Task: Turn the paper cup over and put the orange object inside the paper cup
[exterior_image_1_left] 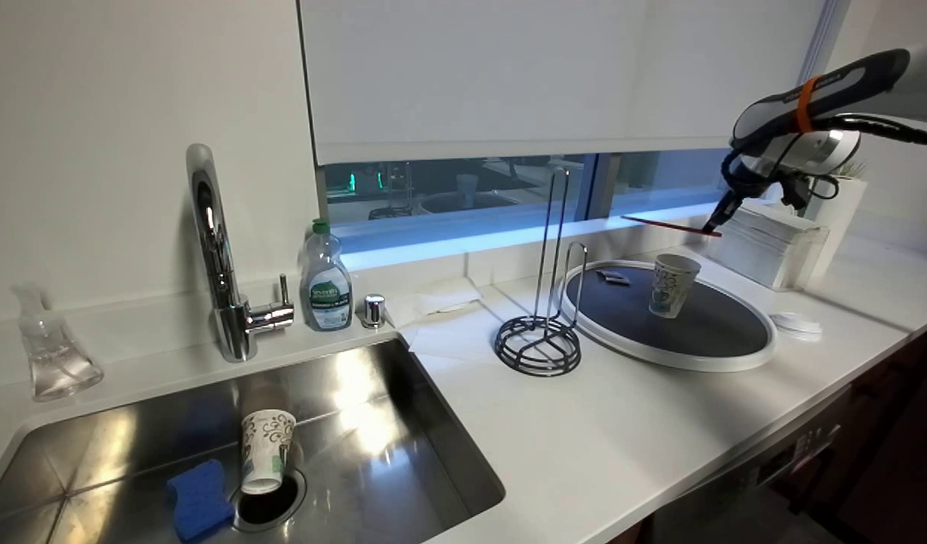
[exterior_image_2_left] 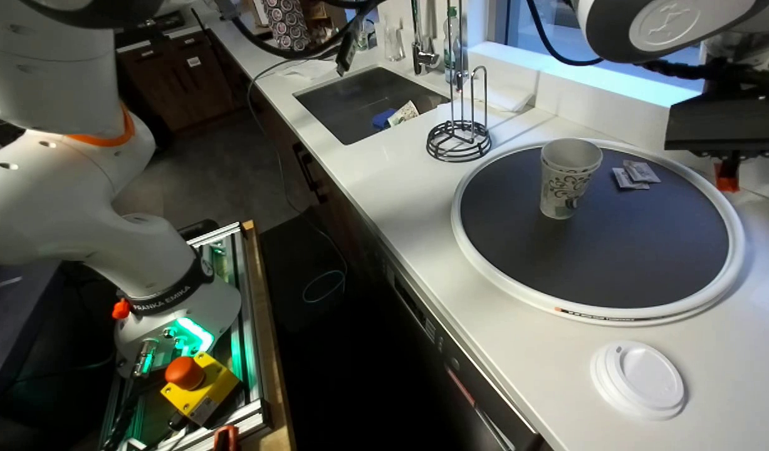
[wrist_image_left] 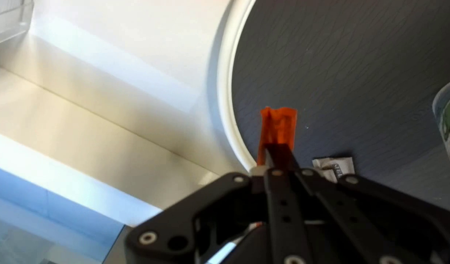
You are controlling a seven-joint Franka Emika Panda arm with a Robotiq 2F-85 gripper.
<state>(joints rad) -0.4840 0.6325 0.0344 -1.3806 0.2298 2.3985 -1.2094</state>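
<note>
Gripper [exterior_image_1_left: 709, 229] clamped on one orange object [wrist_image_left: 278, 126]; two packets [exterior_image_2_left: 638, 174] near the upright paper cup [exterior_image_2_left: 566, 188] on one tray [exterior_image_2_left: 597, 263]

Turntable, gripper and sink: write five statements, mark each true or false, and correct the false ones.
1. The patterned paper cup stands mouth up on the turntable. True.
2. The gripper is shut on the orange stick. True.
3. The orange stick is inside the patterned paper cup. False: it is outside, in the gripper.
4. The blue sponge lies in the sink. True.
5. The blue sponge is alone in the sink. False: a second paper cup lies there too.
</note>
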